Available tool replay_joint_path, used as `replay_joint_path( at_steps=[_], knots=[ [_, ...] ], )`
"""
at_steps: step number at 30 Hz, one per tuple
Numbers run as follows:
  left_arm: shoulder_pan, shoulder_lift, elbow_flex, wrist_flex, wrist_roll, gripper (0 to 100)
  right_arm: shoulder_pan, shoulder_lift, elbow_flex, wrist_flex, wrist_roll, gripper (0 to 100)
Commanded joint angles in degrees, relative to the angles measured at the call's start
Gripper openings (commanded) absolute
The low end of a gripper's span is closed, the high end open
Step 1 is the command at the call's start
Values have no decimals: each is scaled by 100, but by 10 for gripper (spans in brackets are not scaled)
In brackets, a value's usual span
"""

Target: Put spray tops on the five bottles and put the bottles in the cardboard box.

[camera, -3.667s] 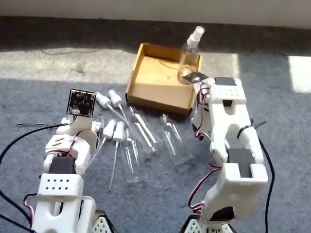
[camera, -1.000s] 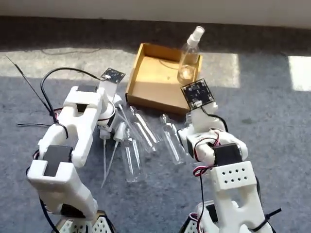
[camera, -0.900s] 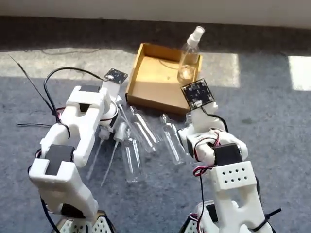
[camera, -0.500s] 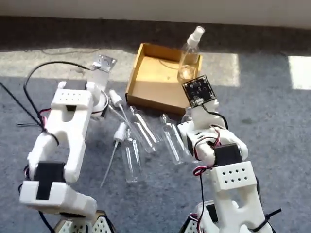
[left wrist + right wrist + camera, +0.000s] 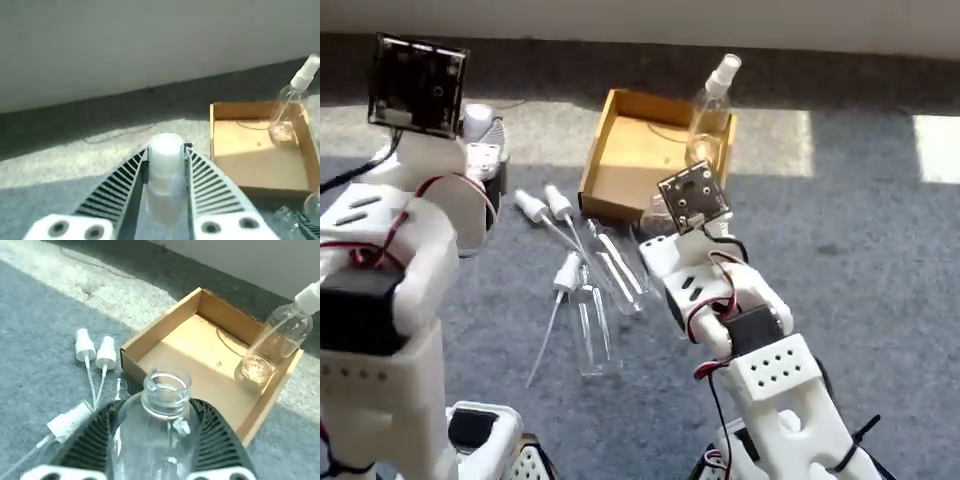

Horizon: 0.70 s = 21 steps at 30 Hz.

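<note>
Both grippers are loaded: a top in my left, a bottle in my right.

My left gripper [image 5: 166, 150] is clenched on a white spray top [image 5: 166, 172], raised over the left side of the carpet [image 5: 880, 300]. My right gripper [image 5: 162, 410] grasps an open-necked bottle [image 5: 160, 440] upright, just on the near side of the box [image 5: 640, 213]. The box sits toward the carpet's far edge. A capped bottle [image 5: 710, 115] stands in its far right corner. Three loose tops [image 5: 531, 205] and two bare bottles [image 5: 592, 325] lie on the carpet between the arms, near the box's left corner.
</note>
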Motion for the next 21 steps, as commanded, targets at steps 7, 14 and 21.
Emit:
replay_joint_path(
  at_steps=[7,14,21],
  knots=[
    [1525,-268,-303,-1697,668,5,-681,-171,444,-1007,-281,3],
    [2299,-268,242,-2919,668,5,-681,-681,637,-1226,-255,3],
    [2334,-268,1103,-3727,703,5,-673,-2545,1763,-1552,-237,3]
  ],
)
